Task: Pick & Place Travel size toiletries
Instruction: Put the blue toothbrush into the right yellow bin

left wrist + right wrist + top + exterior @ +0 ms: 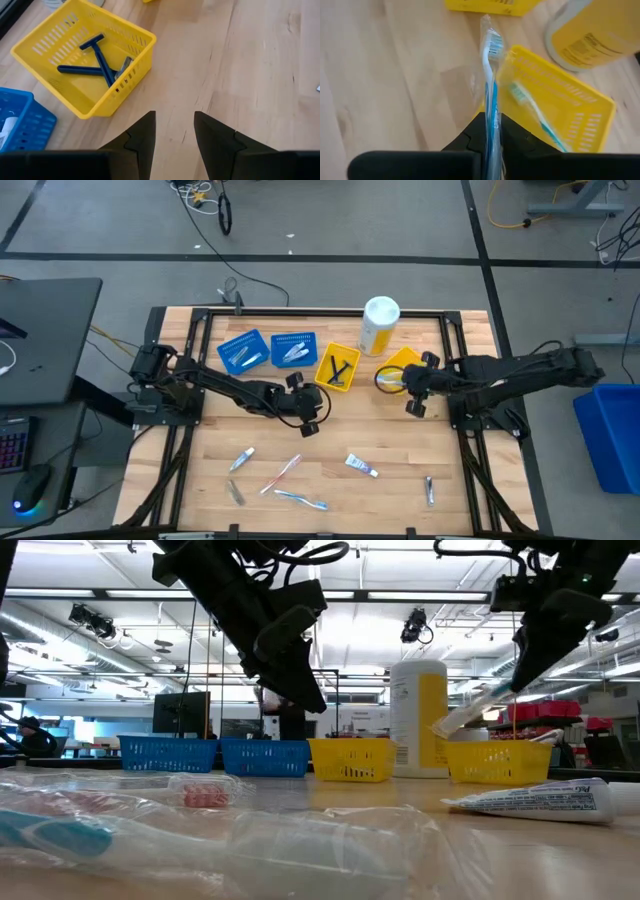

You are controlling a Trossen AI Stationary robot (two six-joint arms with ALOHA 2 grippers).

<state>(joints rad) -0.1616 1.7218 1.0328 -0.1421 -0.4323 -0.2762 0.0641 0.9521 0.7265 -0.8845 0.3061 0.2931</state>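
My right gripper [491,125] is shut on a blue-and-white toothbrush [491,75] in a clear wrapper. It hovers at the edge of the right yellow tray [402,362], where another toothbrush [535,112] lies. My left gripper [172,132] is open and empty above bare table, beside the yellow tray [75,55] that holds dark blue razors [97,65]. Near the front edge lie a pink toothbrush [282,473], a pale blue toothbrush [300,500], a white tube [362,466] and a silvery tube [241,459]. My right gripper pinches the toothbrush's handle [491,112] between its two fingers. The brush runs along the fingers, and its bristle head [493,45] sticks out past their tips. It is lifted clear and slants down over the yellow tray [500,760] in the low view.
Two blue trays [242,352] [293,348] holding pale items stand along the far side, left of the yellow ones. The tall yellow bottle [379,325] stands close behind the right yellow tray. More small items [233,493] [429,490] lie near the front edge.
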